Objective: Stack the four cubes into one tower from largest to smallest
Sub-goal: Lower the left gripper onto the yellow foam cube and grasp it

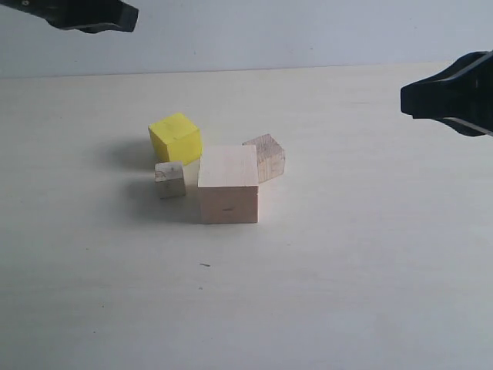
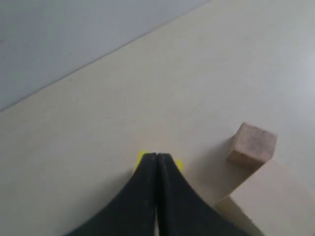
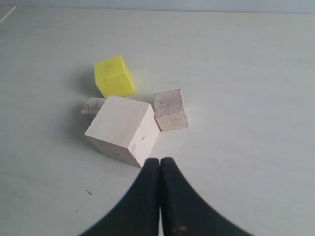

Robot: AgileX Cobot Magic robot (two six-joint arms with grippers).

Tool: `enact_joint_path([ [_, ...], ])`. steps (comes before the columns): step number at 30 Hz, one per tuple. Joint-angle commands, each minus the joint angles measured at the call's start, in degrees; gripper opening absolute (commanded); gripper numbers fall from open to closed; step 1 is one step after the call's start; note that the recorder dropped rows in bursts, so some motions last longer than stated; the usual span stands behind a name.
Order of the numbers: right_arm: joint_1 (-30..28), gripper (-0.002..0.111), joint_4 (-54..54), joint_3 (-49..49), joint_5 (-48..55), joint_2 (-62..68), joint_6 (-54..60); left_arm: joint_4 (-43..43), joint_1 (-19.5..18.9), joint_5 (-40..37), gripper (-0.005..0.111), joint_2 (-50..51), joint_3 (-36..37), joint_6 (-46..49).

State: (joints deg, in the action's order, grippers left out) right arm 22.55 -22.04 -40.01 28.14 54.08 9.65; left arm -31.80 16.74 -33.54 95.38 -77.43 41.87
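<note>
All four cubes sit apart on the table, close together. The large pale wood cube (image 1: 228, 183) (image 3: 123, 129) is nearest the front. The yellow cube (image 1: 176, 139) (image 3: 114, 76) stands behind it to the left. The brownish wood cube (image 1: 266, 156) (image 3: 170, 109) (image 2: 252, 144) leans at its right rear. The smallest pale cube (image 1: 170, 179) (image 3: 92, 105) is on its left. My left gripper (image 1: 131, 15) (image 2: 156, 156) is shut and empty, high at the upper left, with a sliver of yellow cube (image 2: 140, 159) showing behind its tips. My right gripper (image 1: 407, 99) (image 3: 160, 160) is shut and empty, raised at the right.
The pale tabletop (image 1: 347, 270) spreads around the cubes and meets a grey wall (image 1: 269, 31) at the back. A small dark speck (image 1: 205, 265) lies in front of the large cube.
</note>
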Motion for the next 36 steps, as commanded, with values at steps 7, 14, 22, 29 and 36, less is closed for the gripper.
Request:
enact_joint_path([
  [7, 0.1, 0.000, -0.4, -0.4, -0.5, 0.0, 0.3, 13.6, 0.7, -12.8, 0.012, 11.4, -14.2, -6.2],
  [14, 0.1, 0.000, -1.9, -0.4, -0.5, 0.0, 0.3, 14.3, 1.5, -12.4, 0.066, 16.7, -15.2, 0.8],
  [22, 0.1, 0.000, -3.3, -0.4, 0.6, 0.0, 0.3, 13.9, 1.5, -11.1, 0.080, 19.2, -15.2, 1.1],
  [29, 0.1, 0.000, -3.3, -0.4, 0.8, 0.0, 0.3, 11.9, 2.8, -9.5, 0.082, 20.2, -15.2, 3.3],
  [36, 0.1, 0.000, -3.3, -0.4, 2.1, 0.0, 0.4, 13.3, 3.9, -7.2, 0.082, 24.6, -15.2, 4.6],
])
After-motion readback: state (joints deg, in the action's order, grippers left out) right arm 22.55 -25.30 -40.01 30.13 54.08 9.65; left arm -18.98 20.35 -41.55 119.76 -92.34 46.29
